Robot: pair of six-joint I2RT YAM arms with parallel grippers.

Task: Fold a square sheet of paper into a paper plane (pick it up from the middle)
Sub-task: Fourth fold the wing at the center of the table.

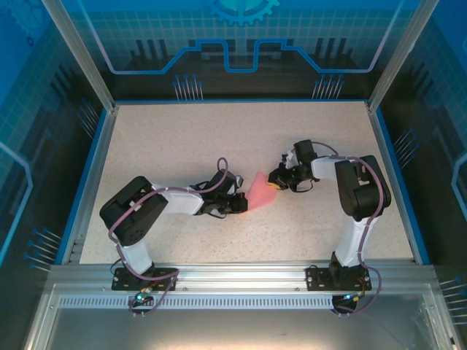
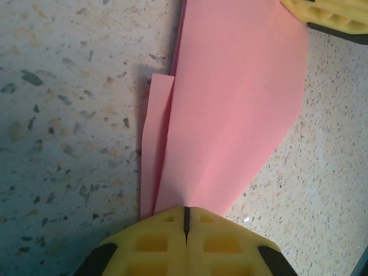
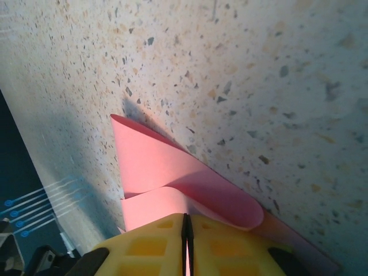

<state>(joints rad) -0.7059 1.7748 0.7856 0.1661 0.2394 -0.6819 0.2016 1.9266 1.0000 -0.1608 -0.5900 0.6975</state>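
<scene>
The left end effector (image 2: 186, 221), yellow and pocked with square hollows, is pressed together on the narrow end of the pink paper (image 2: 230, 103). The paper is thin, smooth and matte, creased lengthwise into a tapering wedge. The right end effector (image 3: 187, 224) is at the opposite end, where a flap curls over. The paper spans between them near the middle of the speckled, stone-look desk (image 2: 69, 115)

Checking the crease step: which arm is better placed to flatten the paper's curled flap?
Right, probably: the right tool is at the curled flap of the paper, while the left tool grips its flat end.
</scene>
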